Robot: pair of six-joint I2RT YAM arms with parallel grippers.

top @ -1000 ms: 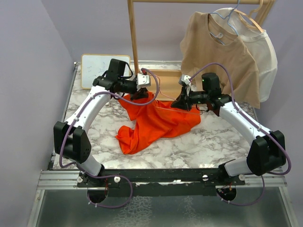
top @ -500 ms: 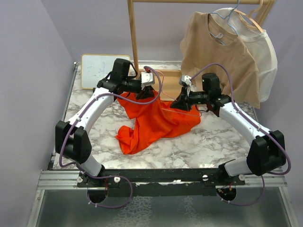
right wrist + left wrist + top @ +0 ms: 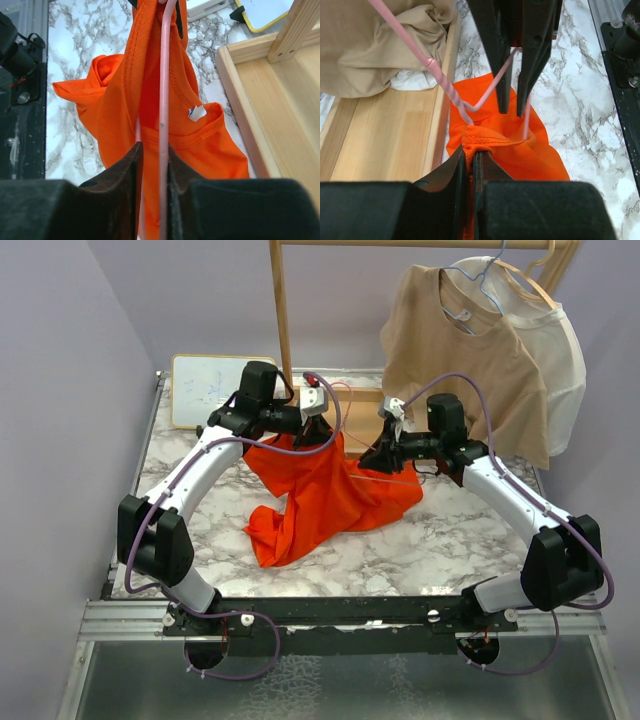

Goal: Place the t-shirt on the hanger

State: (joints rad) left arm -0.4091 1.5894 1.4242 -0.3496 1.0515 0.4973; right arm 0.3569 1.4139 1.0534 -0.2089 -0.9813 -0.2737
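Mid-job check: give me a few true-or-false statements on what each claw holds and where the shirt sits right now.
1. The left claw is shut on an edge of the t-shirt. True.
2. The right claw is open and empty. False: it is slightly open, with the hanger's pink wire between its fingers.
3. The t-shirt hangs wholly clear of the table. False: its lower part lies on the marble.
4. A tan shirt hangs on the rack at the rear right. True.

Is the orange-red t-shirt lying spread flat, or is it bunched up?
Bunched and partly lifted: the left hand pinches the neck hem of the bright orange-red cloth t-shirt, and the rest drapes crumpled onto the marble table.
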